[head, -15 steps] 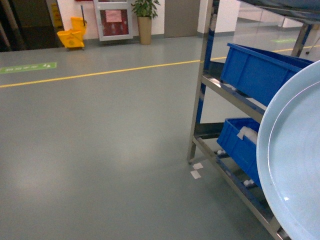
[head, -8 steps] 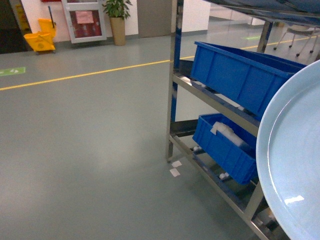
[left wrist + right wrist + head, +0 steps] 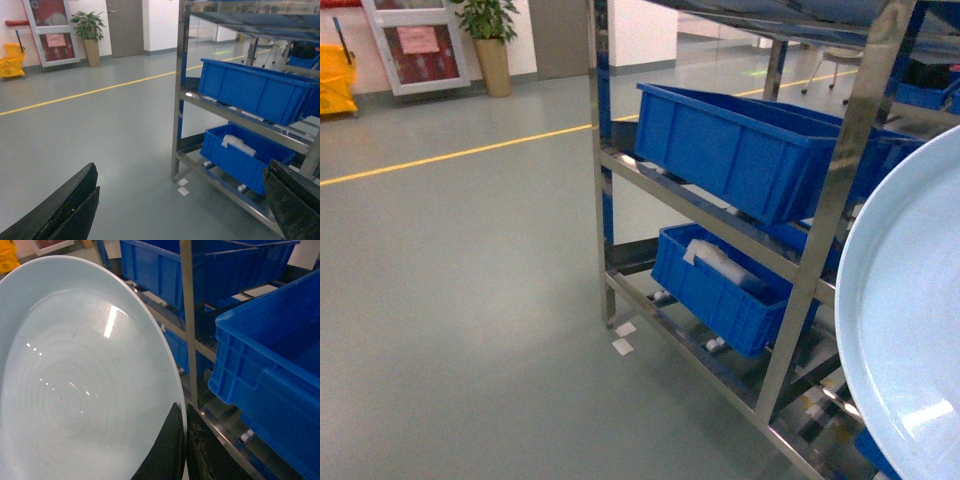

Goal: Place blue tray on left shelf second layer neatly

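Observation:
The blue tray (image 3: 910, 330), pale and glossy, fills the right edge of the head view, held up on edge in front of the steel rack (image 3: 825, 200). In the right wrist view the tray (image 3: 85, 380) covers the left half, and my right gripper (image 3: 185, 445) is shut on its rim. The rack's middle tier rail (image 3: 700, 205) carries a large blue crate (image 3: 740, 150). My left gripper (image 3: 180, 205) is open and holds nothing, with its dark fingers (image 3: 65, 210) wide apart over the floor. The rack (image 3: 180, 90) stands ahead of it on the right.
A lower blue crate (image 3: 720, 280) with white contents sits on the bottom tier. White paper scraps (image 3: 622, 338) lie by the rack's foot. More blue crates (image 3: 270, 360) are close to the tray's right. A yellow floor line (image 3: 450, 155), a potted plant (image 3: 490, 40) and a mop bucket (image 3: 10, 55) are far off.
The head view has swung right and closer: the rack has shifted left and grown larger, and the plant and bucket have slid toward the left edge. The tray keeps its place at the right.

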